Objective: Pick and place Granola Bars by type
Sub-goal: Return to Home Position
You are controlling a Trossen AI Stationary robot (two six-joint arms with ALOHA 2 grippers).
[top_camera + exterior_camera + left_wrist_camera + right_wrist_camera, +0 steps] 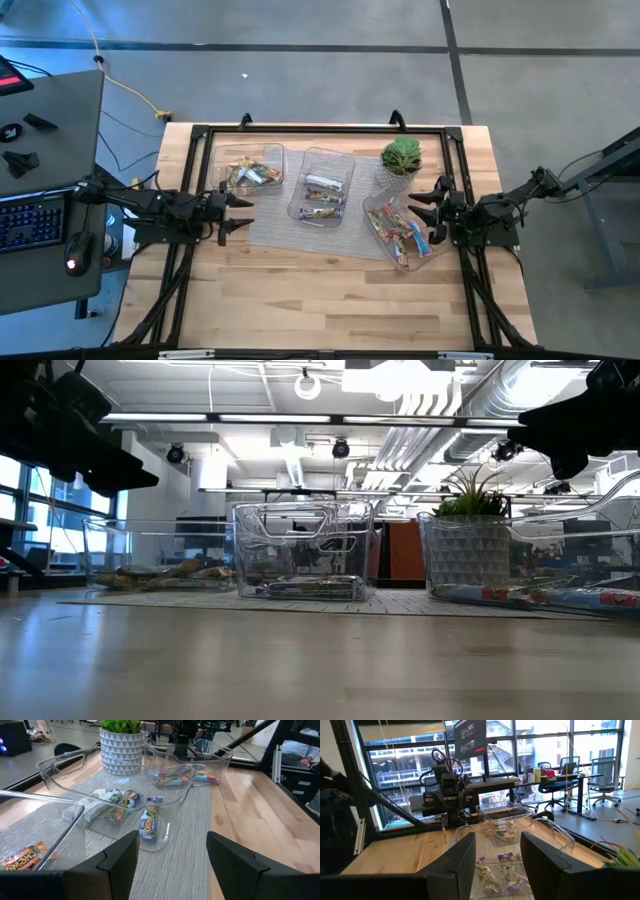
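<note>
Wooden table (320, 300) carries a grey woven mat (270, 232)

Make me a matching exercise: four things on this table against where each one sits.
Things:
1. tan bars
2. purple and green bars
3. red and blue bars
4. potted plant

Places:
A. in the right tray
B. just behind the right tray
C. in the left tray
D. in the middle tray

Pairs: 1-C, 2-D, 3-A, 4-B.
</note>
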